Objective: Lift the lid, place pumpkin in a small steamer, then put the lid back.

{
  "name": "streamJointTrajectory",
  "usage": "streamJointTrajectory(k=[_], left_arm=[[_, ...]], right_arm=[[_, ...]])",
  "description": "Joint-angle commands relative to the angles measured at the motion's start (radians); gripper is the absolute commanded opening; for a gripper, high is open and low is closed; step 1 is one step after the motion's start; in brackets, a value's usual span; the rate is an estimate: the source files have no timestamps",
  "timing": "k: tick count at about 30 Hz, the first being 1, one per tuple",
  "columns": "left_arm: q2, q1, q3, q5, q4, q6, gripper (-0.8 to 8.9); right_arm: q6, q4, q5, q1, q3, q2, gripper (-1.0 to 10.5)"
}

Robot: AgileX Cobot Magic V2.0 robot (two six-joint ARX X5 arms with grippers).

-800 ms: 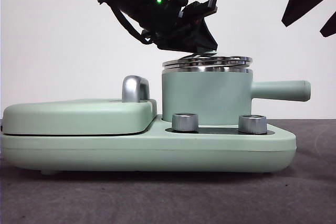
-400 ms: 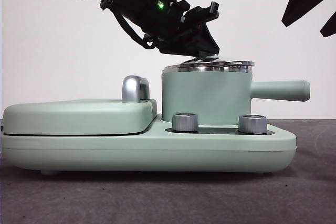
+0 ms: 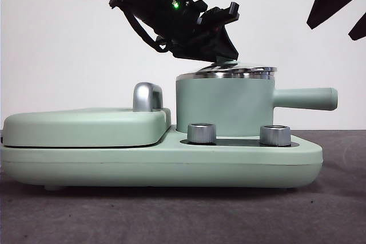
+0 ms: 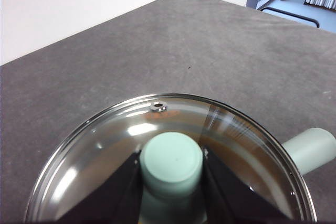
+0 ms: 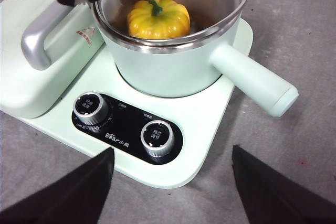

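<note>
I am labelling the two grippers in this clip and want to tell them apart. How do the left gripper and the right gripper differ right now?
The left gripper is down over the small steamer, shut on the lid's green knob; the right gripper hangs open, holding nothing.
The left gripper sits right at the lid; the right gripper hovers apart, above the base's two dials, looking at the pumpkin inside the pot.
Both have black jaws.

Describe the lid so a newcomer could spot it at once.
Find the wide mint green appliance base with two silver dials. On its dial side stands the small steamer, a pot with a long straight handle. The lid sits on top, gripped by the left gripper: round clear glass, steel rim, mint knob, unlike the flat opaque cover beside it.
</note>
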State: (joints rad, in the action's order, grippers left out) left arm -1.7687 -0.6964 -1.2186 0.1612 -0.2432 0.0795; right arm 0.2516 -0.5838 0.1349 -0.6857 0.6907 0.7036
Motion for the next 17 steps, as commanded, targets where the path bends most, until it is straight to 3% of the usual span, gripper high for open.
streamJointTrajectory(k=[1,17], left_arm=[[0.01,-0.004,-0.017,-0.018,0.023,0.043,0.16],[0.016,-0.005,-0.033,-0.023,-0.03,0.042,0.16]], right_arm=[[0.011,0.006,0.005,-0.008,0.001,0.007,3.5],[0.011,-0.001,0.005,-0.008,0.001,0.007,3.5]])
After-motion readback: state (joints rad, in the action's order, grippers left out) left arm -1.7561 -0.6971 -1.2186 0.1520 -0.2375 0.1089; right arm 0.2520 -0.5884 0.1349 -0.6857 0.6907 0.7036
